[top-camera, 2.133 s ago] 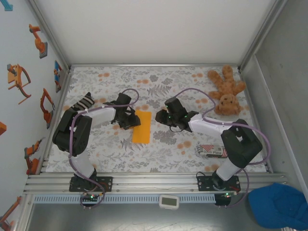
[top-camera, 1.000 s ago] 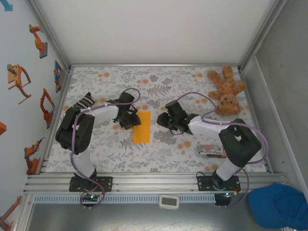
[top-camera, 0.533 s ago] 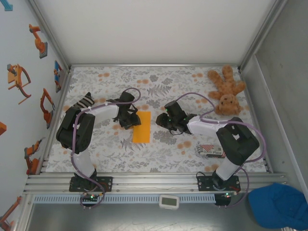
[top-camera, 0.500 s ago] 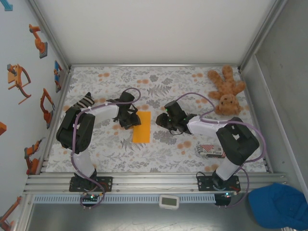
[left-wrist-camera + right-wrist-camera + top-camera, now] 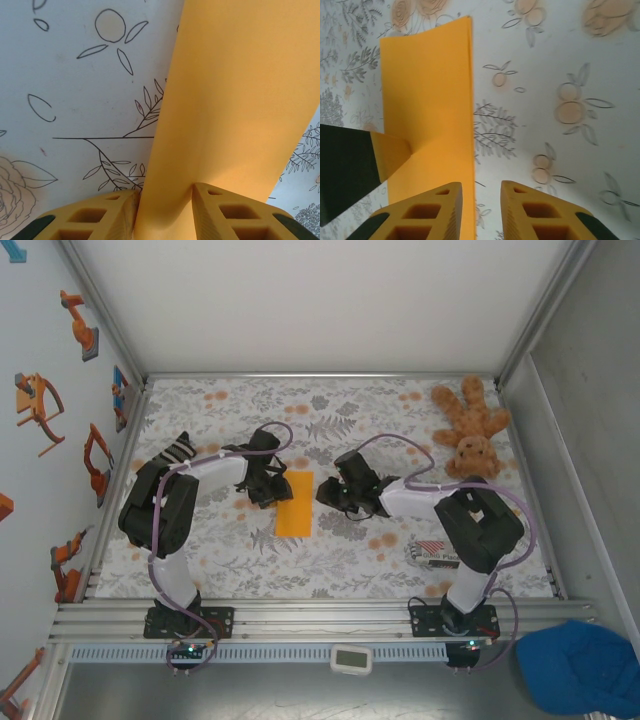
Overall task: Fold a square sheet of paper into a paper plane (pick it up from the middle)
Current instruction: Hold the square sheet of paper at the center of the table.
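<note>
Both part-open: L gripper [image 5: 165,192] on orange sheet [image 5: 427,85], R gripper [image 5: 481,186] at its edge; packet [image 5: 430,552] label unreadable.

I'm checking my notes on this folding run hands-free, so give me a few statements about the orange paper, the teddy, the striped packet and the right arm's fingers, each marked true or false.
1. The bright-orange rectangular sheet of paper lies on the floral table cover. True.
2. The brown plush teddy sits at the far right corner. True.
3. The red-and-white striped packet lies on the paper. False: it lies apart from it, nearer and to the right.
4. The right arm's fingers are clamped shut on the paper. False: they stand apart, with table cover showing between them.
5. The paper is already a pointed dart. False: it is a plain rectangle.
</note>
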Tool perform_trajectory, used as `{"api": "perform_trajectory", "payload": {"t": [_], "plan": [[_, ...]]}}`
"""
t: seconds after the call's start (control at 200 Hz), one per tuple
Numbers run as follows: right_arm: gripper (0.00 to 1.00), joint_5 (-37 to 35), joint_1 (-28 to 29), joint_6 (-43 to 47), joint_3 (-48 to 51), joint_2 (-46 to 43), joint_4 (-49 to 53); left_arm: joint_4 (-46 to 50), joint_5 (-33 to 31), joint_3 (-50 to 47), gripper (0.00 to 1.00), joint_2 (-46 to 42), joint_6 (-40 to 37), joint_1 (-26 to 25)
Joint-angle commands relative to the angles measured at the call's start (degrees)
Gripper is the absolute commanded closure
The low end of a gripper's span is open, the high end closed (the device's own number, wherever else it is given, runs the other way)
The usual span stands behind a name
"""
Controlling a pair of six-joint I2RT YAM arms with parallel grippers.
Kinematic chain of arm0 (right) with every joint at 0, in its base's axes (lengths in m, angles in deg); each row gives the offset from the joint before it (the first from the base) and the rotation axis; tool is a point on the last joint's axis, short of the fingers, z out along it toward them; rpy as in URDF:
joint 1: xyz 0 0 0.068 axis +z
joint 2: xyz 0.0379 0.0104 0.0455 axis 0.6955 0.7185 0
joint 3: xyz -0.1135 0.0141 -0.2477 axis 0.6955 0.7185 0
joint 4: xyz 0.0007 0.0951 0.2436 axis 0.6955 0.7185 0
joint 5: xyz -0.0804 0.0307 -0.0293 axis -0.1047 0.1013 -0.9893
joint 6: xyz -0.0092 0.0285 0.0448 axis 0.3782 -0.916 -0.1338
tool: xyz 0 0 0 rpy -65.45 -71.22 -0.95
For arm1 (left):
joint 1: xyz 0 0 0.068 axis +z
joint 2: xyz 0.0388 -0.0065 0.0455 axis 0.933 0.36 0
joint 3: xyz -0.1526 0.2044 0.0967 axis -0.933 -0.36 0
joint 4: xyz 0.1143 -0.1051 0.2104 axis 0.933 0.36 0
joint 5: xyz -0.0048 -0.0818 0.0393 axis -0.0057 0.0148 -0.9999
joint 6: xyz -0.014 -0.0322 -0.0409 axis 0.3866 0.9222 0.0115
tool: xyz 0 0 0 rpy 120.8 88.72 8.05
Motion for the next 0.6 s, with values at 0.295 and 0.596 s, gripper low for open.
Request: {"api": "perform_trajectory", "payload": {"t": [0.295, 0.596], "plan": [[0.96, 7.9, 1.4, -0.4, -8.1, 9.3, -4.4, -0.3, -5.3, -5.0, 0.64, 9.7, -2.0, -0.1], [0.99, 8.5, 1.4, -0.4, -9.3, 11.8, -3.1, -0.4, -5.3, -4.7, 0.63, 10.4, -2.5, -0.3]]}}
